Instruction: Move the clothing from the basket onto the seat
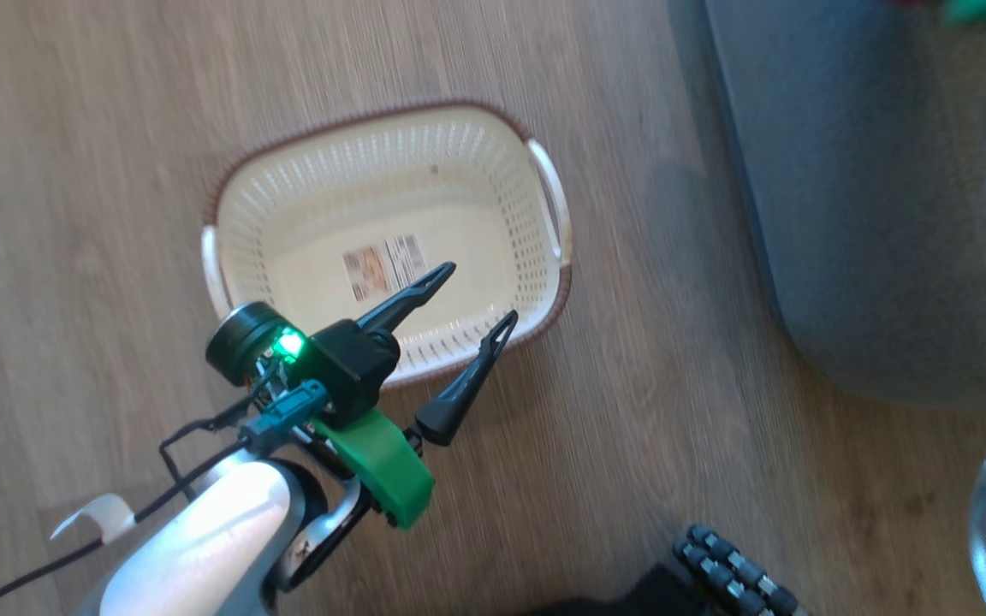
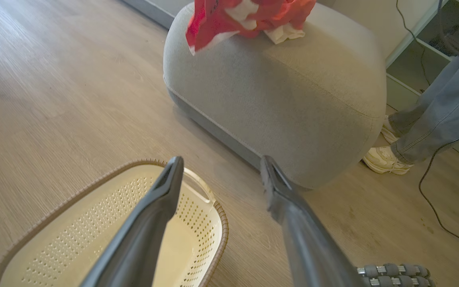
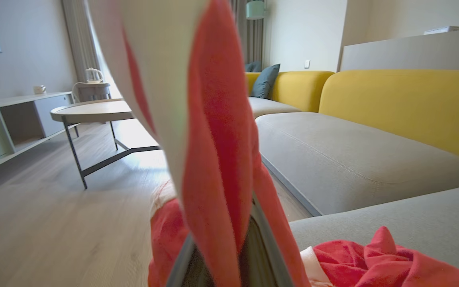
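Clothing (image 3: 213, 119), clenched in the right pincer (image 3: 229, 255) at the seat (image 3: 412, 215), likely needs releasing there; left pincer (image 1: 480, 294) gapes above the empty basket (image 1: 390, 137).

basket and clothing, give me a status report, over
Left end effector open over the basket, which is empty. Right end effector shut on red clothing; another piece lies on the seat. Person's legs beside seat.

The left gripper (image 1: 481, 292) has two long, tapered black fingers (image 1: 412, 295) on a black housing (image 1: 356, 359) with a glowing green light (image 1: 289, 344). A bright green bracket (image 1: 382, 466), teal connector (image 1: 288, 411) and thin black cable (image 1: 31, 578) meet a glossy silver-white forearm (image 1: 202, 547).
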{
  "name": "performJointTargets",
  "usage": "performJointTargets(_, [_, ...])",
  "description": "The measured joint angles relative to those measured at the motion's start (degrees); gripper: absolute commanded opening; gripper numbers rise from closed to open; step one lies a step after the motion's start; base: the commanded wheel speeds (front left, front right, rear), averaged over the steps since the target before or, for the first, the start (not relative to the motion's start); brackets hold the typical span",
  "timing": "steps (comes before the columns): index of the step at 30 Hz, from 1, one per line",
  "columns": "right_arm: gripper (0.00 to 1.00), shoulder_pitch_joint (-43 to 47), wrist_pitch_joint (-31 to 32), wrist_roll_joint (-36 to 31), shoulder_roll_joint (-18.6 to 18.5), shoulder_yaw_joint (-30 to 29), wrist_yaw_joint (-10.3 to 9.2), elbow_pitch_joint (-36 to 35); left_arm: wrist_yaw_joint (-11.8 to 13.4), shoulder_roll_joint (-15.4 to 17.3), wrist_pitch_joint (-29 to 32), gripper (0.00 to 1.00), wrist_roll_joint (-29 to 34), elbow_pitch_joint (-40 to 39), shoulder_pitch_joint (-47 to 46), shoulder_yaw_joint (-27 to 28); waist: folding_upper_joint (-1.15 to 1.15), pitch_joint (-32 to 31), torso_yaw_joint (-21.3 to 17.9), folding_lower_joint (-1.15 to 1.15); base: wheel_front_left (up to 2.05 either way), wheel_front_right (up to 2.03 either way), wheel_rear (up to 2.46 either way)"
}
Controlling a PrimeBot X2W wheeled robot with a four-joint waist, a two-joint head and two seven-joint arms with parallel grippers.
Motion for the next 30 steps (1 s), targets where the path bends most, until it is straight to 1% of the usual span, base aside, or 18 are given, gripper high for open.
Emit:
performJointTargets(4, [0.0, -9.3, 2.7, 0.3, -1.4, -7.3, 0.0, 2.2, -0.1, 1.1, 0.1, 1.0, 0.3, -0.6, -1.0, 0.1, 0.0, 4.0, -0.5, 0.0, 0.0, 0.0, 0.0])
performJointTargets(8, [0.0, -16.8, 5.2, 0.2, -2.3, -14.6, 0.0, 5.0, 0.0, 1.3, 0.1, 1.0, 0.5, -0.9, -2.4, 0.3, 0.0, 7.0, -0.7, 0.0, 0.0, 0.0, 0.0])
performJointTargets(12, [0.0, -21.1, 7.5, -3.1, -4.9, -22.3, 0.0, 8.7, 0.5, 1.5, 0.1, 1.0, 0.5, -1.0, -2.3, 0.5, 0.0, 8.8, -0.4, -0.02, 0.0, 0.0, 0.0])
performJointTargets(14, [0.0, -21.7, 8.8, -5.0, -6.1, -26.6, 0.0, 10.6, 0.7, 2.0, 0.1, 1.0, 0.5, -1.3, -2.2, 0.9, 0.0, 9.6, -0.3, -0.02, 0.0, 0.0, 0.0])
performJointTargets(17, [0.0, -21.3, 10.3, -8.4, -7.2, -30.9, 0.0, 13.2, 1.1, 3.1, 0.4, 1.0, 0.5, -1.6, -2.2, 1.8, 0.0, 11.1, -0.3, -0.02, 0.0, 0.0, 0.0])
performJointTargets(26, [0.0, -18.1, 9.6, -12.6, -6.8, -41.9, 0.0, 19.3, 2.6, 4.7, 1.6, 1.0, 0.5, -3.9, -2.2, 3.3, 0.0, 15.2, -0.4, -0.02, 0.0, 0.0, 0.0])
performJointTargets(30, [0.0, -17.4, 8.6, -13.8, -5.9, -44.1, 0.0, 21.5, 3.0, 5.4, 1.8, 1.0, 0.5, -4.1, -2.0, 3.6, 0.0, 15.8, -0.5, -0.01, 0.0, 0.0, 0.0])
